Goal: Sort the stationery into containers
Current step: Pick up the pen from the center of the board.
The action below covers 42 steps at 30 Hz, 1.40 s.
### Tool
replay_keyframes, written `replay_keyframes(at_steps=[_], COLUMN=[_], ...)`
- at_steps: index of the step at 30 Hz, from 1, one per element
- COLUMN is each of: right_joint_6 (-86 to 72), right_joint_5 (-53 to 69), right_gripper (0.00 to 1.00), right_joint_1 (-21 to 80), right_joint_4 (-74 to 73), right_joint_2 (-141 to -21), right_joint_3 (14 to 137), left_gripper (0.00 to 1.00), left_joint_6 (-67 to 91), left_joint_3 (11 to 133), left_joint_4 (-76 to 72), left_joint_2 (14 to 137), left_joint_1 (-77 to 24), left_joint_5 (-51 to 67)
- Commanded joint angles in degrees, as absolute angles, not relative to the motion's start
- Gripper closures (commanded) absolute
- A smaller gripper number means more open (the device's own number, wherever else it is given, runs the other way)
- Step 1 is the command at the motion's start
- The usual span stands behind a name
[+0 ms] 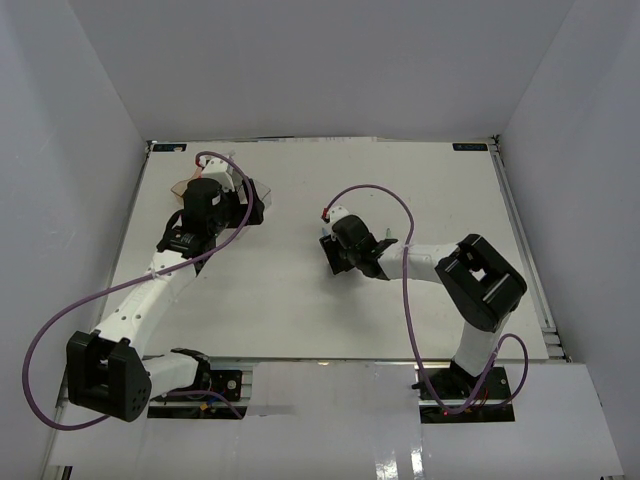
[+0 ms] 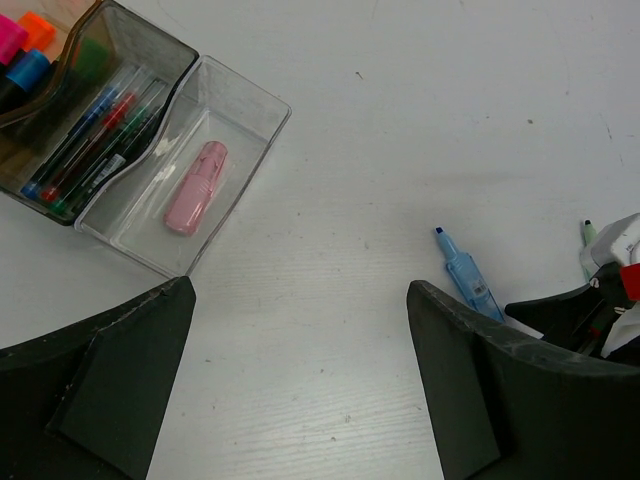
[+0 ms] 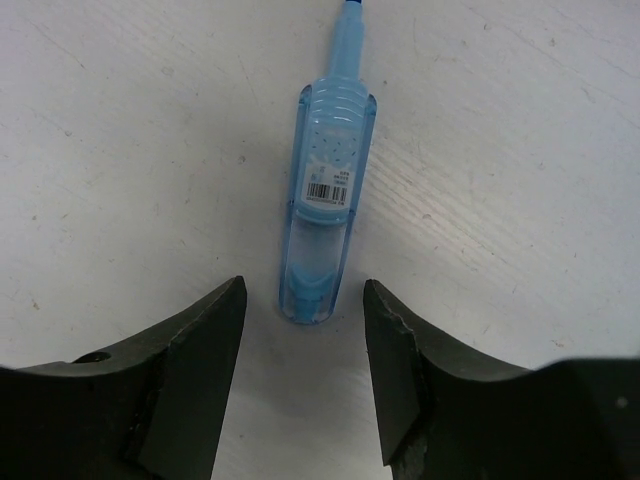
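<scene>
Within the partly open right hand, one blue marker, ungripped; left hand wide open, empty

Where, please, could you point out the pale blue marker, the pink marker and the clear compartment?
pale blue marker [image 3: 327, 188]: right wrist view, on its barcode label.
pink marker [image 2: 196, 187]: left wrist view, middle of its barrel.
clear compartment [image 2: 232, 120]: left wrist view, bare floor beyond the marker.

On the white table, the left arm reaches toward the far-left corner, its black wrist over an amber-tinted tray, while the right arm bends inward to the table's middle, purple cables looping along both.
</scene>
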<state>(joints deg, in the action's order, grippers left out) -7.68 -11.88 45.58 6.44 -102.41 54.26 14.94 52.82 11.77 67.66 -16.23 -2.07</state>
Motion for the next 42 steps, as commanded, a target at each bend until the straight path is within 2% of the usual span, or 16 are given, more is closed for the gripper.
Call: replay_keyframes(at_steps=[1,6,11,13,26,34,42], right_joint_6=[-8.7,-9.1,-9.2,-9.1,-8.0,-6.9,-6.0], right_joint_5=[-12.9,-12.6,-12.8,-12.7,-10.6,-7.0,-4.5], right_gripper=[0.45,0.57,0.73,0.76,0.77,0.77,0.77], right_joint_1=[46.1,46.6,47.3,47.4,49.4,49.7,49.8], right_joint_4=[6.0,6.1,5.5,5.4,4.5,2.6,0.1], right_joint_2=[-103.1,-101.9,-99.0,-97.0,-81.0,-74.6,-71.8], right_joint_3=[54.2,52.8,51.6,51.0,47.3,49.4,54.0], left_gripper=[0.02,0.02,0.02,0.02,0.02,0.03,0.04], left_joint_6=[15.1,14.9,14.9,15.0,18.2,23.6,35.3], left_joint_3=[53.8,53.9,53.9,54.0,53.8,53.5,46.8], left_joint_4=[11.2,11.6,11.6,11.6,10.5,10.8,8.2], left_joint_2=[65.7,65.6,65.7,65.8,66.8,69.6,70.3], left_joint_1=[-15.9,-15.8,-15.8,-15.8,-15.8,-15.8,-15.8], left_joint_5=[-1.1,-1.1,-0.8,-0.3,8.9,15.2,29.1])
